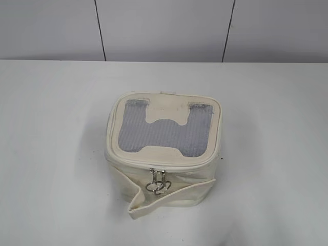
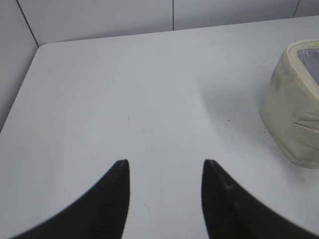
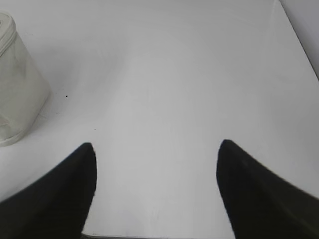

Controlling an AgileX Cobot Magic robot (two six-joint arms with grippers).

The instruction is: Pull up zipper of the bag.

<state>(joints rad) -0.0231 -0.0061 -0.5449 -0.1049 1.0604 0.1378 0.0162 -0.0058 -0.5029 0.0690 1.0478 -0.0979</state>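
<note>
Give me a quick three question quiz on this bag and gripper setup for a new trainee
1. True or false: both zipper sliders sit together at the bag's front face.
2. Which is spread wider, the left gripper or the right gripper?
3. What covers most of the lid: A) grey mesh panel, B) clear plastic, C) a printed logo?

Key: 1 true. 2 the right gripper. 3 A.
</note>
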